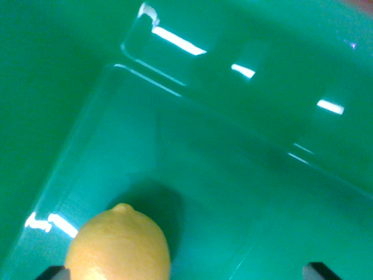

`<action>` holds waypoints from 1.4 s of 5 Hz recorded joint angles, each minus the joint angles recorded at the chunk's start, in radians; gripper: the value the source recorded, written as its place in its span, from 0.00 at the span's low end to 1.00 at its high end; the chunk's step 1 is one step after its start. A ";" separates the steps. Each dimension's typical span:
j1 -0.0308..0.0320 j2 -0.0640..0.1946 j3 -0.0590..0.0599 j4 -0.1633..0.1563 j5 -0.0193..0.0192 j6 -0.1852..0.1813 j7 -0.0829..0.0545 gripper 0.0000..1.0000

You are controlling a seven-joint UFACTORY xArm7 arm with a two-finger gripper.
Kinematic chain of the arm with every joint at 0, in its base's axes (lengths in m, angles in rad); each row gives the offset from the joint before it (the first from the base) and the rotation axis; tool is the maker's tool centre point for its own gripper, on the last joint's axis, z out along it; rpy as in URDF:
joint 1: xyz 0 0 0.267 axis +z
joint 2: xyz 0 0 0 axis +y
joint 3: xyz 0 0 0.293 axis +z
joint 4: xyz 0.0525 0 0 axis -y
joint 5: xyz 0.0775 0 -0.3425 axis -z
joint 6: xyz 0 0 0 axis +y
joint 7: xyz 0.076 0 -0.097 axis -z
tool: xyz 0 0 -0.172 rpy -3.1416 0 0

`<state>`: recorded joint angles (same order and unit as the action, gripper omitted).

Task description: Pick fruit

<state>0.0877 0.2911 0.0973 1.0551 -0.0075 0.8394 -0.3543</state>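
Wrist view, looking down into a glossy green plastic container (192, 151). The edge of the container's floor runs as a pale line from the lower left up to a rounded corner near the top, then slants down toward the wrist view's right. A second edge, perhaps a lid or a hinged flap, lies just beyond that corner. Bright streaks of reflected light sit along the far wall and on the near left wall.

A lemon (119, 248) lies at the bottom edge of the picture, left of centre, with its small pointed tip facing up the frame. Its lower part is cut off by the frame edge. A soft shadow falls on the container floor just above and to the right of the fruit.

Of the gripper (186, 273) only two dark fingertips show, both at the very bottom of the frame. One fingertip (53, 273) sits against the lemon's left side as shown; whether it presses on the peel cannot be told. The other fingertip (320, 271) stands well apart from the fruit, toward the wrist view's right, with bare container floor between them. The fingers are therefore spread wide, and the lemon sits beside the left one rather than clamped between the two. The arm itself is out of view.
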 joint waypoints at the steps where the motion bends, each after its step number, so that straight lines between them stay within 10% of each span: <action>1: 0.0000 0.000 0.000 0.000 0.0000 0.000 0.000 0.00; 7: 0.0169 0.028 0.025 -0.066 0.0014 -0.091 -0.057 0.00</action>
<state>0.1045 0.3194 0.1225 0.9886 -0.0061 0.7485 -0.4112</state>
